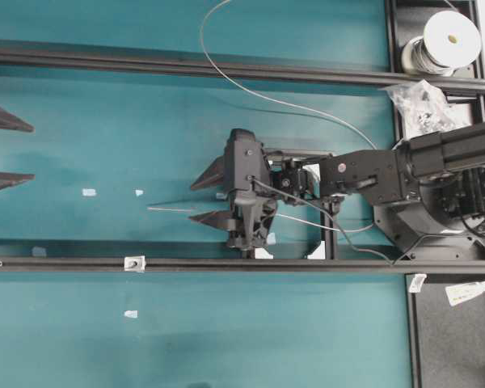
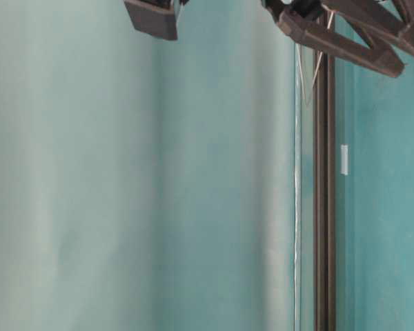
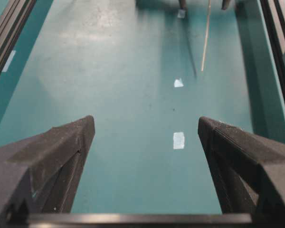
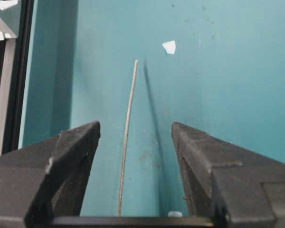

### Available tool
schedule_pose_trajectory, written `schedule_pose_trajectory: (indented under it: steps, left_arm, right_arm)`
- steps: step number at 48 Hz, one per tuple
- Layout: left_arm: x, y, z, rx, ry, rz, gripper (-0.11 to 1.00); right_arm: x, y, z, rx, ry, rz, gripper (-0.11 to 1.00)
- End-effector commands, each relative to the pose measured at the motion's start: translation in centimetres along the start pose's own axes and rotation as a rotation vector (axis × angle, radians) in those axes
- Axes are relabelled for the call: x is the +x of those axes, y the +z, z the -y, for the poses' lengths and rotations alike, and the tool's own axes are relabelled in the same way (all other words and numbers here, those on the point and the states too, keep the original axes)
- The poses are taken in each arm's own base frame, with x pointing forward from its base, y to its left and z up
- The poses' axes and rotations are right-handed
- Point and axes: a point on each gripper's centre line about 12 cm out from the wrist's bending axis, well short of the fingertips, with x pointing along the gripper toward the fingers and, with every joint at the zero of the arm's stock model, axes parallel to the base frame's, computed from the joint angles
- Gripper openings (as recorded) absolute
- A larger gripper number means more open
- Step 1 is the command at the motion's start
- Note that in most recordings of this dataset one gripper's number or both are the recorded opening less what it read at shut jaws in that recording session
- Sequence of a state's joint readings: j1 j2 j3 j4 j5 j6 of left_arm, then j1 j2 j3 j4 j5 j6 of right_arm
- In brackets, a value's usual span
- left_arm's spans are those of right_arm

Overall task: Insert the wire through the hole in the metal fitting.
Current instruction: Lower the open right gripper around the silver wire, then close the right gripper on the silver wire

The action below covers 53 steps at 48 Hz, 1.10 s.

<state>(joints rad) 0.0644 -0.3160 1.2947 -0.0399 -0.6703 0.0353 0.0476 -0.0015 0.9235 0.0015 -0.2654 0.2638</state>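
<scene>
The right gripper stands with its jaws well apart around the wire, which runs up the gap between the two pads without touching either, so it holds nothing. The left gripper is spread wide and empty at the far left of the table, pointing toward the wire's free end.

The main risk, as I judge it, is the close itself: the wire is thin and stiff and sits nearer the left pad in the wrist view, so a clamp could push it sideways or roll it out rather than pin it. It also trails back in a long loop to the spool at the far right; a tug there could swing the tip off line. The metal fitting sits on the near rail, left of and nearer than the wire tip, well apart from it; its hole is small, so aiming is likely to be fussy.

Count: one wire, one spool, one fitting, two grippers, and at least three white tape scraps on the teal mat.
</scene>
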Motion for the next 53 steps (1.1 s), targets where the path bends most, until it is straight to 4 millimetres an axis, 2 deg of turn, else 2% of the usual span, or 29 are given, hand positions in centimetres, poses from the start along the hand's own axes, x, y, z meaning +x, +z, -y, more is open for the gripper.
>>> schedule_pose_trajectory:
  steps: [1, 10, 21, 37, 53]
  left_arm:
    - [0.1, 0.4, 0.1, 0.003, -0.004, 0.020, 0.83]
    - [0.0, 0.4, 0.1, 0.002, -0.004, 0.020, 0.83]
    - [0.0, 0.4, 0.1, 0.002, -0.004, 0.019, 0.83]
    - [0.0, 0.3, 0.1, 0.002, -0.004, 0.017, 0.83]
    - [0.0, 0.3, 0.1, 0.002, -0.005, 0.015, 0.83]
  right_arm:
    - [0.3, 0.9, -0.3, 0.006, 0.010, 0.029, 0.64]
    - [0.6, 0.5, -0.3, 0.017, 0.007, 0.016, 0.62]
    - [1.0, 0.2, -0.2, 0.027, 0.006, 0.013, 0.45]
    - [2.0, 0.2, -0.2, 0.029, 0.006, 0.016, 0.45]
    - [1.9, -0.1, -0.1, 0.029, 0.004, 0.008, 0.44]
